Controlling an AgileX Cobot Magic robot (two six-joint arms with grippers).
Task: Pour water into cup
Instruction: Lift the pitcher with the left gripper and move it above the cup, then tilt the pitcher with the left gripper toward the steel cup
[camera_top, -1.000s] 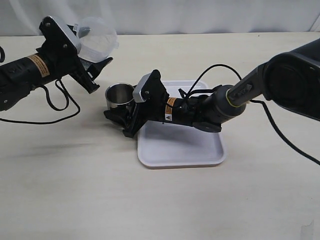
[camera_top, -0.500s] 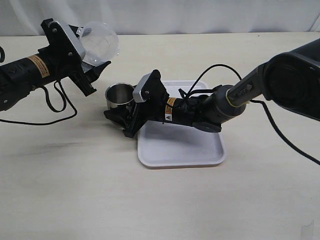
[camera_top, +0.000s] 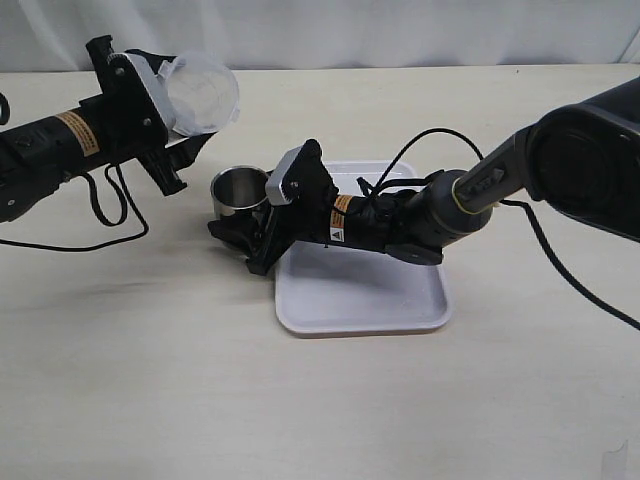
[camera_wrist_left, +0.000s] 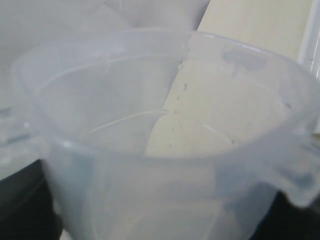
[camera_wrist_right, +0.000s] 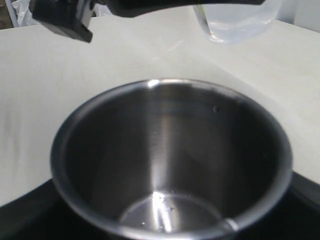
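Note:
The steel cup stands upright on the table just left of the white tray. My right gripper is shut on the cup, its black fingers on either side of it. In the right wrist view the cup fills the frame, and a few drops glint at its bottom. My left gripper holds the translucent plastic container tilted in the air, behind and left of the cup. In the left wrist view the container is seen close up, with its rim turned towards the camera.
The right arm lies low across the tray, its black cable looping above it. The left arm's cable hangs to the table at the left. A pale wall runs along the table's far edge.
The left gripper has turned with the container, which has rotated in place. The cup and the right arm have not moved.

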